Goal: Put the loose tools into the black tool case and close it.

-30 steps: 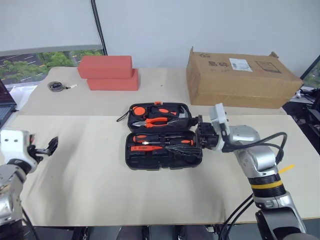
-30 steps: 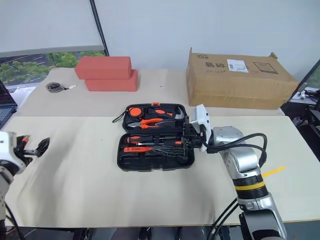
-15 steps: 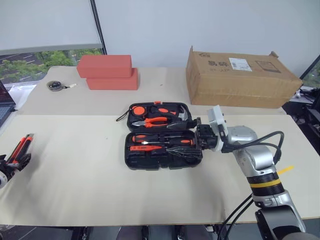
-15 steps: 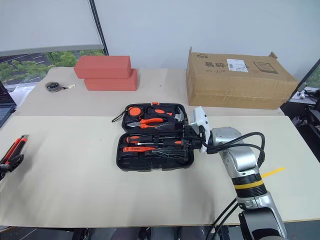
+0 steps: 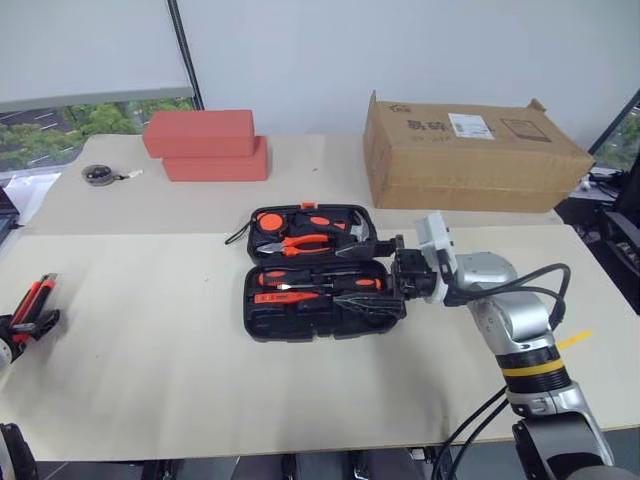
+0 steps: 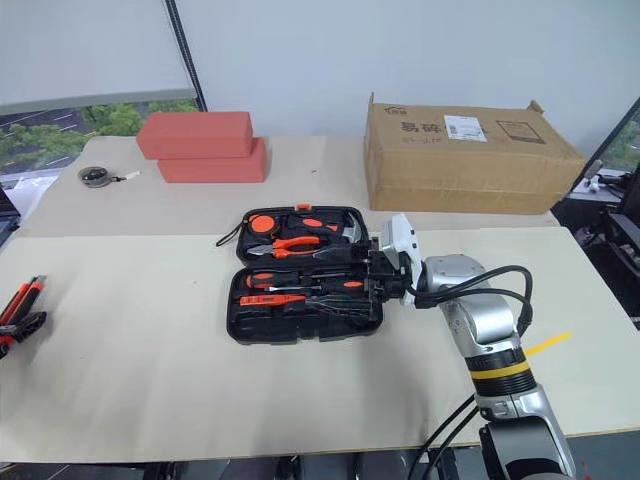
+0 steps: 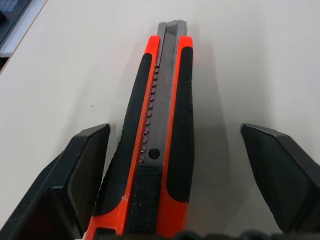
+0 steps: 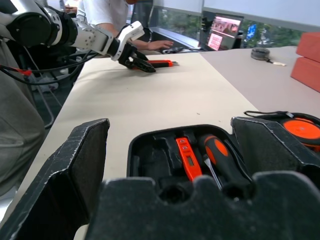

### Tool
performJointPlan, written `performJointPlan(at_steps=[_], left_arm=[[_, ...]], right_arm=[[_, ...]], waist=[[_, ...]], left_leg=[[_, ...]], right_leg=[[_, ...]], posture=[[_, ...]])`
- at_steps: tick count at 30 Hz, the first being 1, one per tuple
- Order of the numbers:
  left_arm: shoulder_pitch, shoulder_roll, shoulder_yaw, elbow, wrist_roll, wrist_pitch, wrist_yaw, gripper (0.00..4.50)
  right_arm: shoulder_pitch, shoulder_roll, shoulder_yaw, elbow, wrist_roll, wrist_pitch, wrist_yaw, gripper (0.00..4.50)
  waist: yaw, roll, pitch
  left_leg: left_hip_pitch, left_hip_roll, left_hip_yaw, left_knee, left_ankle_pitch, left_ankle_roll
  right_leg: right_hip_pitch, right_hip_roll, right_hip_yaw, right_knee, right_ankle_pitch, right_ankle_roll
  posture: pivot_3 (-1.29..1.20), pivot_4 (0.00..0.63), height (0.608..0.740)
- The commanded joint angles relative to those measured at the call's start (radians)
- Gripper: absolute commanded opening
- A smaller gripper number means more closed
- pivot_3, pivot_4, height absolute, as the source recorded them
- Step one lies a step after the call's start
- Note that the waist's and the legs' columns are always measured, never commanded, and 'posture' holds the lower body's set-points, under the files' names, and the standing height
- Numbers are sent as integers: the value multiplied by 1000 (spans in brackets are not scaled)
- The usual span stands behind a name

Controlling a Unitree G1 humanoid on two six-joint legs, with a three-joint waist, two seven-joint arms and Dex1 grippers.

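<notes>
Your left pincer is spread wide over the knife, which lies flat on the table near its left edge, between the two fingers and touching neither. Your right pincer is also wide open, level, at the right end of the tool case. The case lies open mid-table, with a slim orange screwdriver and a black-and-orange screwdriver seated in its near half.
</notes>
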Motion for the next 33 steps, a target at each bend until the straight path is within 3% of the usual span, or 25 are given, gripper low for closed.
performJointPlan(at_steps=[1, 21, 24, 29, 33], left_arm=[[24, 24, 24, 34, -19, 10, 20, 4443], [61, 6, 135, 58, -125, 83, 68, 4443], [58, 4, 139, 57, -126, 87, 66, 3731], [51, -5, 141, 55, -126, 91, 63, 1920], [50, -12, 146, 55, -134, 91, 55, 1793]], right_arm=[[4, -6, -26, -40, 8, -19, -6, 4500], [39, -20, -47, -73, 15, -12, -39, 4500], [37, -21, -48, -74, 16, -11, -42, 4500], [26, -23, -45, -62, 10, -15, -39, 4500], [20, -24, -44, -63, 12, -11, -36, 4500]], waist=[[-5, 0, 0], [-11, 0, 0], [-11, 0, 0], [-5, 0, 0], [-4, 0, 0]], left_leg=[[0, 0, 0, 0, 0, 0], [3, 1, 2, -2, 0, -3], [3, 1, 3, -2, 0, -3], [3, 1, 2, -2, 0, -2], [3, 0, 2, -2, -1, -1]], right_leg=[[0, 0, 0, 0, 0, 0], [-1, -2, 1, 1, 0, 0], [-2, -2, 1, 1, 0, 0], [-2, -2, 1, 0, 0, -1], [-2, -3, 1, -1, 0, -1]], posture=[[0, 150, 712], [0, 150, 712], [0, 150, 712], [0, 150, 712], [0, 150, 712]])
